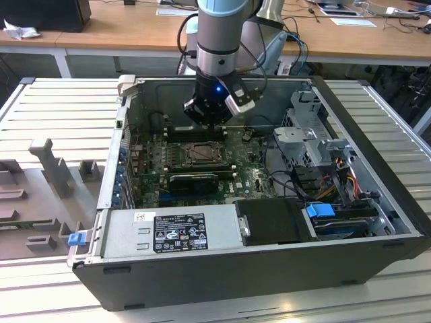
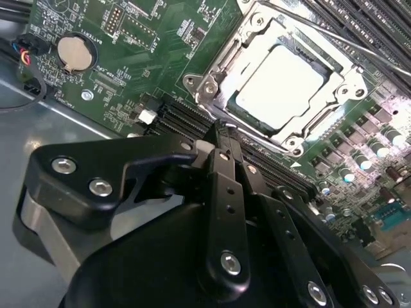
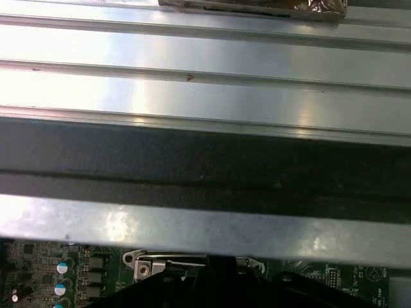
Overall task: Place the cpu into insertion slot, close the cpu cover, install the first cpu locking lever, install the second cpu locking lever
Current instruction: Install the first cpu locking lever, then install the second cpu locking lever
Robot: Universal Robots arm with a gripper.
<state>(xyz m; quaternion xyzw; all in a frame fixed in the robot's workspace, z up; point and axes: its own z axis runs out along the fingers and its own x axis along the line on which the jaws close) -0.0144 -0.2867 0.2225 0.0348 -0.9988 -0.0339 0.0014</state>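
Fingers of the gripper [image 2: 221, 138] are pressed together and hold nothing as the arm hangs inside an open computer case [image 1: 377, 266], just beside the processor socket on the green motherboard [image 2: 160, 48]. In the second wrist view, the cpu [image 2: 277, 80] lies flat in its slot, silver top up, with the cpu cover [image 2: 215, 80] folded down around it so the chip shows through the frame's open window. By that evidence, the first two steps look complete. A thin metal rod, judged to be one locking lever [image 2: 347, 42], runs along the far side of the socket; whether it or its twin is latched cannot be told, so the lever work appears unfinished. In the exterior view the gripper [image 1: 214, 122] hovers over the socket's far edge. The case rests on a ribbed metal table [image 1: 60, 108].
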